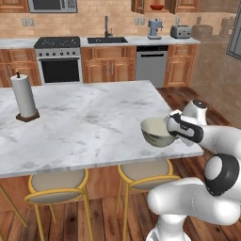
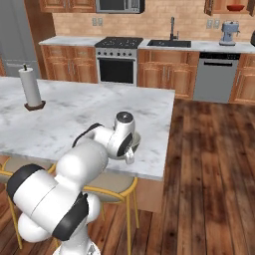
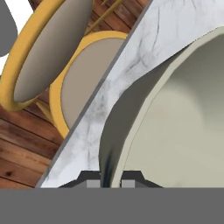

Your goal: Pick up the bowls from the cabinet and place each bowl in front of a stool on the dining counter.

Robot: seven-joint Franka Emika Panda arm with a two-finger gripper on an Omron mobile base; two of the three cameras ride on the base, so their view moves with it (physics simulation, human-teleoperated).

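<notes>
My gripper (image 1: pixel 166 127) is shut on the near rim of the pale grey-green bowl (image 1: pixel 156 132), which tilts a little. The bowl is low over the near right corner of the white marble dining counter (image 1: pixel 94 122); I cannot tell whether it touches the slab. In the hand view the fingertips (image 3: pixel 89 180) pinch the bowl (image 3: pixel 183 122) wall, one inside and one outside. Two stools (image 1: pixel 143 170) (image 1: pixel 56 181) stand under the counter's near edge, the right one just below the bowl. The red bowl (image 1: pixel 156 7) sits in the open wall cabinet (image 1: pixel 141 5) at the back.
A paper towel roll (image 1: pixel 23 96) stands on the counter's left part. Against the far wall are the stove (image 1: pixel 57 59), black sink (image 1: pixel 107 40), coffee machine (image 1: pixel 154 28) and toaster (image 1: pixel 180 31). Wooden floor (image 2: pixel 209 164) lies open to the counter's right.
</notes>
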